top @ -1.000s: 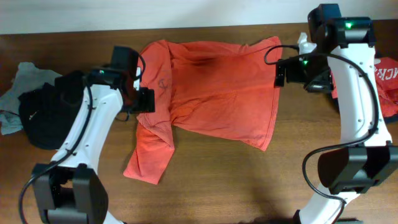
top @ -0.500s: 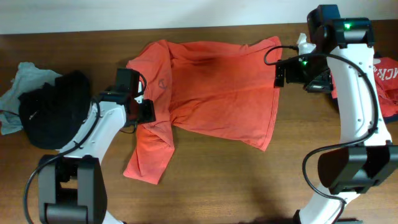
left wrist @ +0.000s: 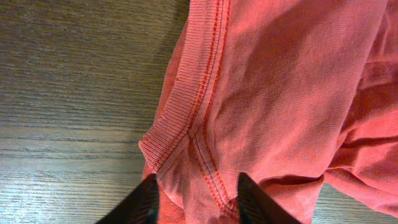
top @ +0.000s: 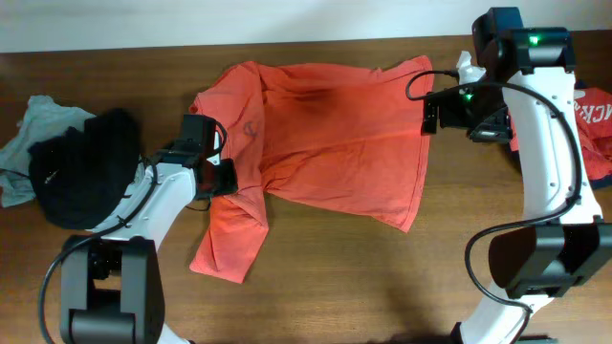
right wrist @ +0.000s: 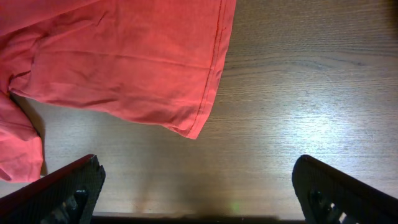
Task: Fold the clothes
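Observation:
The large orange-red T-shirt [top: 325,134] lies spread on the wooden table, one sleeve hanging toward the front left. My left gripper [top: 218,177] is low over the shirt's left armhole seam. In the left wrist view its fingers [left wrist: 196,199] are partly open and straddle a raised fold of the shirt [left wrist: 280,93] by the ribbed seam. My right gripper [top: 435,110] hovers wide open above the shirt's right edge. In the right wrist view its fingers [right wrist: 196,180] are empty over bare wood, with the shirt's hem corner [right wrist: 124,56] beyond them.
A black garment [top: 81,167] lies on a pale grey-blue one [top: 29,129] at the far left. A red garment with white lettering [top: 595,119] lies at the right edge. A small white wrapping [top: 466,65] sits on the right gripper's cable.
My left arm has lowered almost straight down to the shirt, and its gripper now sits lower at the armhole seam. The right arm has not moved.

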Controlling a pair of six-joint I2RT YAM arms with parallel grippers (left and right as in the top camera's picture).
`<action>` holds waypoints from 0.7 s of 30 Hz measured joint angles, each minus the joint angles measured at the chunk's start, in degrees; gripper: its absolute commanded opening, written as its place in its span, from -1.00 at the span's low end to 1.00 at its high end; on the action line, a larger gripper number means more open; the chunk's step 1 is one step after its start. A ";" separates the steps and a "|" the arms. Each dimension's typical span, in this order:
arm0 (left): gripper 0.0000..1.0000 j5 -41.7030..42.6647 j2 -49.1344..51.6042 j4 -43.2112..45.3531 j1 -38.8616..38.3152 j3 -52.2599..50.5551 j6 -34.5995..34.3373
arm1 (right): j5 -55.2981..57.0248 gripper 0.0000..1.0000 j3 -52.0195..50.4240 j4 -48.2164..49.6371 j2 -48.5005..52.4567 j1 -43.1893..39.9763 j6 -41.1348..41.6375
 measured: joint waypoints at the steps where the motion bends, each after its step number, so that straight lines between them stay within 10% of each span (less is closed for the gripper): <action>1: -0.34 0.00 0.00 0.04 0.00 0.00 0.04 | 0.00 1.00 0.00 0.00 0.00 0.00 -0.02; 21: -0.50 0.00 4.63 4.00 0.00 -0.33 0.00 | 0.00 1.00 0.00 -0.26 0.00 0.00 -0.02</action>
